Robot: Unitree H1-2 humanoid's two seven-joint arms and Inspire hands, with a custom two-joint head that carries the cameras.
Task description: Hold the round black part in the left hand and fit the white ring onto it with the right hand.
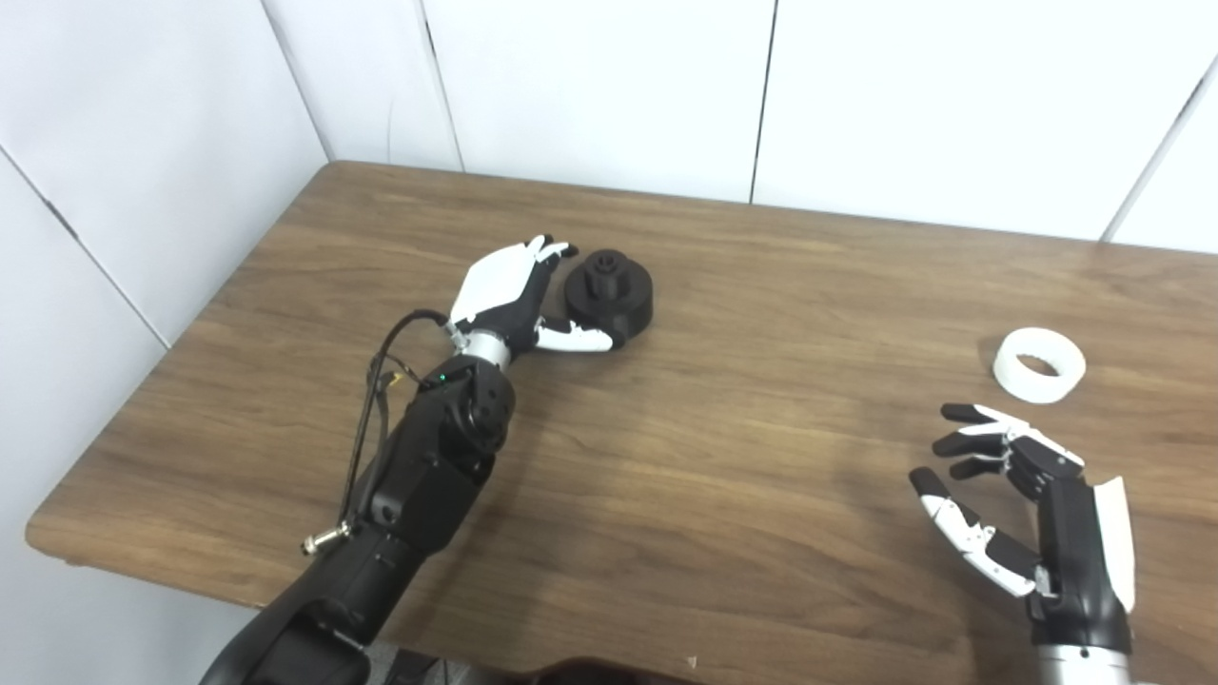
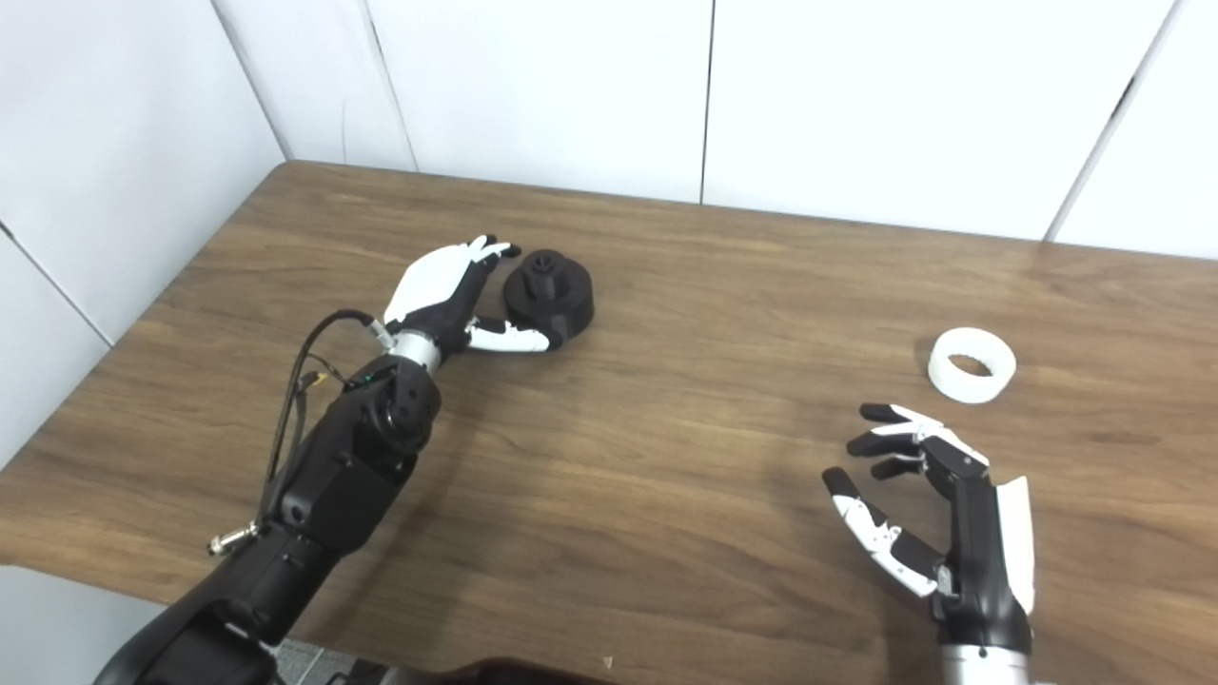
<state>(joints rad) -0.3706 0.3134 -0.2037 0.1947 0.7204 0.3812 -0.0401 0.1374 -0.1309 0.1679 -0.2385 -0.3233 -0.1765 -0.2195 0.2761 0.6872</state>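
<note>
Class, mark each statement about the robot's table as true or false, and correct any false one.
1. The white ring lies flat on the table. True.
2. The right hand is holding the ring. False: it is open, short of the ring, with bare table between them.
3. The left hand is right beside the round black part. True.
4. The ring already sits on the black part. False: they lie far apart on the table.
</note>
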